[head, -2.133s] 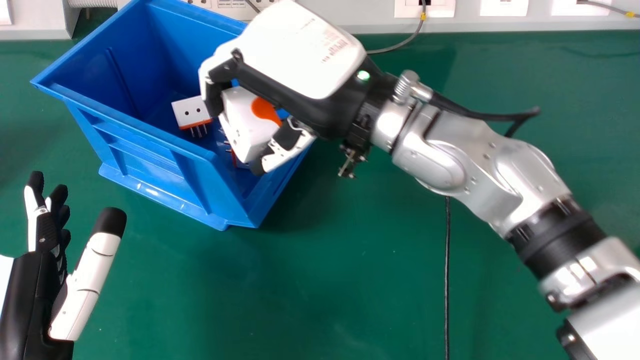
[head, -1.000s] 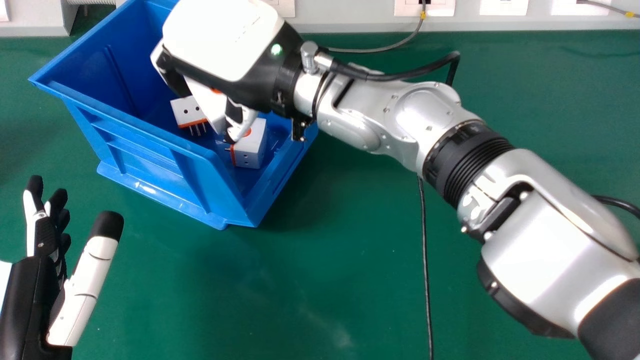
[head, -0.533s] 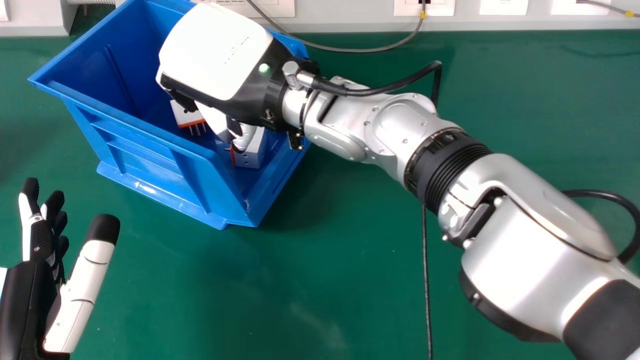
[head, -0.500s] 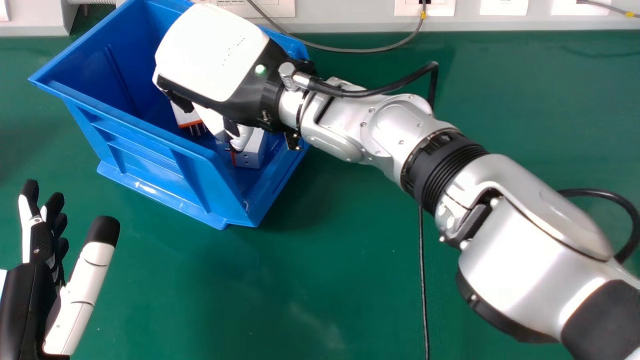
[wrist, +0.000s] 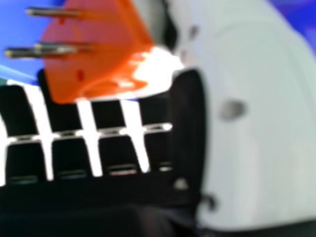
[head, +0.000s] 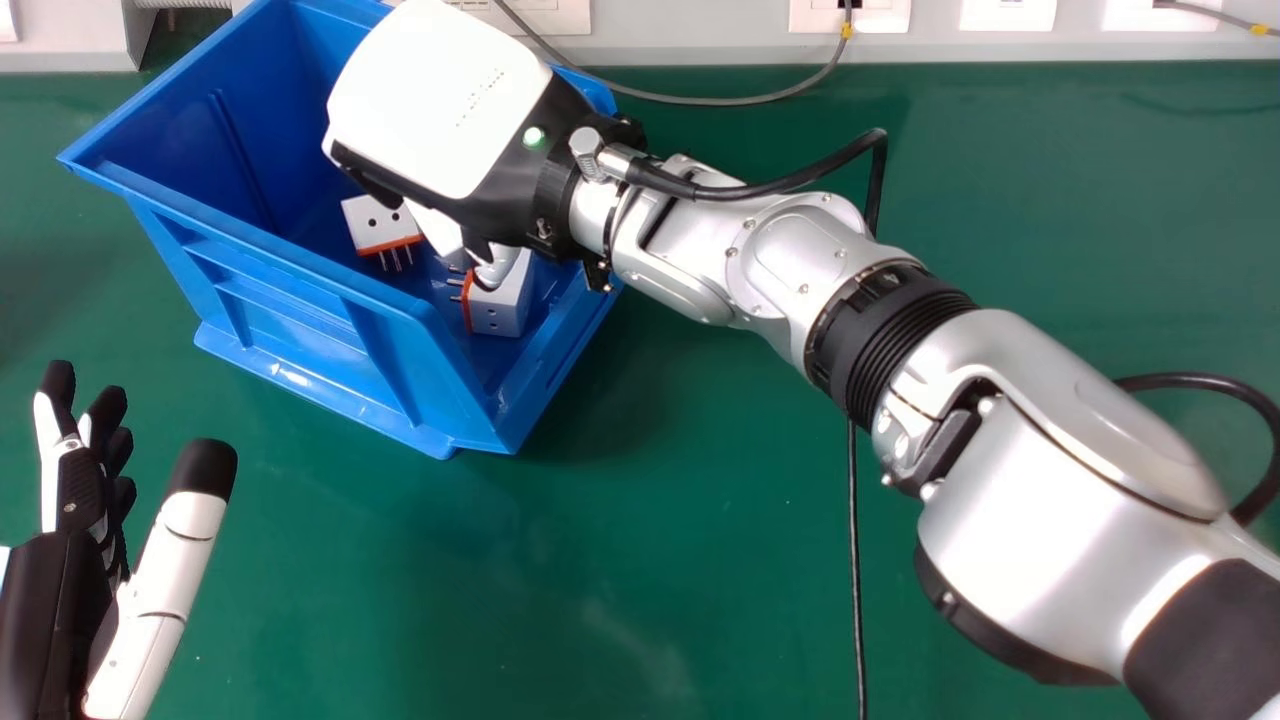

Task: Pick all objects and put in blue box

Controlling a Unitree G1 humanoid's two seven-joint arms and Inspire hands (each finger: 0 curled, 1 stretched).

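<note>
My right arm (head: 810,260), silver: angled in from lower right; right hand (head: 440,110) palm down, white back uppermost. My left hand (head: 80,490): lower left, fingers straight, thumb standing apart.

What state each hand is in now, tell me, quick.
Left hand: open, empty.
Right hand, over the box: closed on a plug.
</note>
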